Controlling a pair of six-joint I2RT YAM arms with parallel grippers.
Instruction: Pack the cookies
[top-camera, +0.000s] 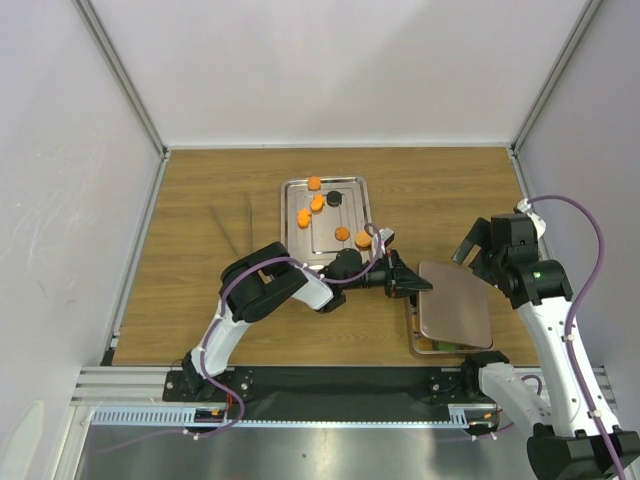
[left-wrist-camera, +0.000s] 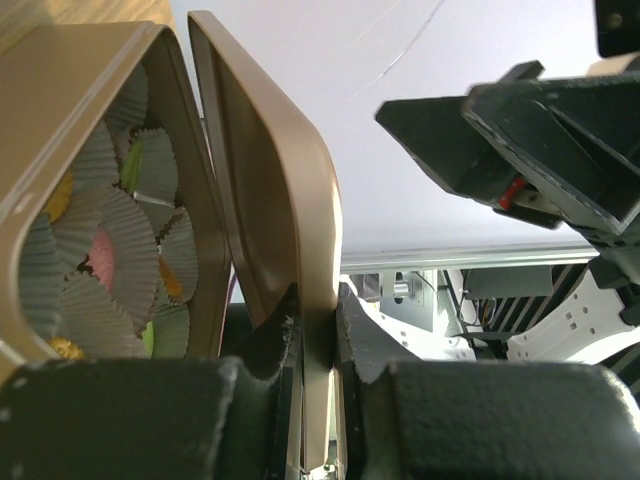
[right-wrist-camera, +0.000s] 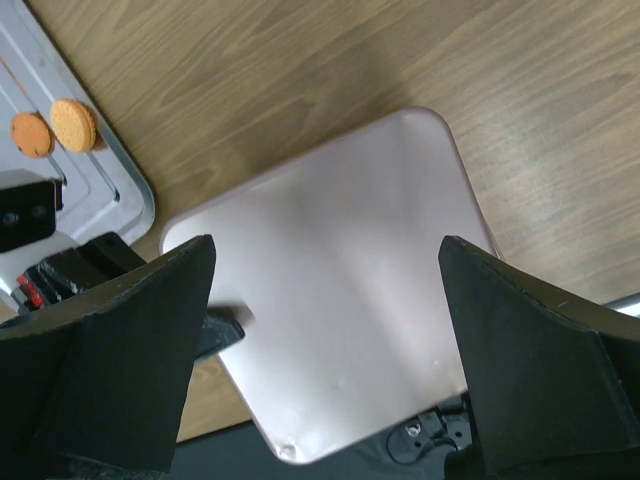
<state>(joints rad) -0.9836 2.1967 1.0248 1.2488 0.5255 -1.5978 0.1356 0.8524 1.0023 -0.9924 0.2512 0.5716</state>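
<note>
- Small square tan metal box (left-wrist-camera: 60, 110) sits on the brown wooden table (top-camera: 200, 200) near the front edge, just ahead of the R arm base; only its near and L edges peek out in the top view.
- Inside the box: pale grey pleated paper cups (left-wrist-camera: 110, 300), packed side by side. Some hold small round cookies (left-wrist-camera: 100, 258): a pink one, plus green and yellow-orange bits deeper in. These are prob. cookies too, but the view is partly blocked.
- Rose-tan rounded-square metal lid (right-wrist-camera: 340, 290) hangs over the box and covers most of it. It is not seated: the L wrist view shows it tilted, with a wedge-shaped gap to the box wall.
- Left gripper (left-wrist-camera: 318, 320) comes in from the L side, fingers pressed tight on the lid's rim, one each side of it.
- Right gripper (right-wrist-camera: 325, 250) hovers above the lid, fingers spread wide, touching nothing.
- Farther back, centre of table: silver rectangular metal tray (top-camera: 352, 212), just beyond the L arm's wrist.
- On the tray: five orange cookies and one black, loosely scattered, two orange ones at its near R corner.
</note>
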